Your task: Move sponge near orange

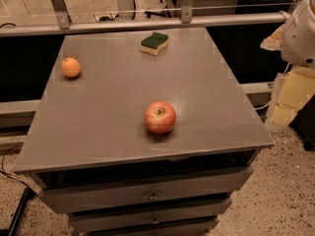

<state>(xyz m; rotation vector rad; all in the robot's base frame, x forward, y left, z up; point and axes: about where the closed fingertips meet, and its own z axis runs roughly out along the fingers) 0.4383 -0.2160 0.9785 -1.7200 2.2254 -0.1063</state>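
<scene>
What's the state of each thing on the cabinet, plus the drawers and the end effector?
sponge: lying flat, green side up, at the far edge of the cabinet top, not held
orange: resting at the left side, well apart from the sponge
apple: upright, stem up, near the front
drawers: fronts look shut
end effector: open, in view at the right edge, above the cabinet top's height

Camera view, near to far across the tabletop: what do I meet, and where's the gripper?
Going back: apple, orange, sponge. The gripper is in view, open, at the right edge.
</scene>
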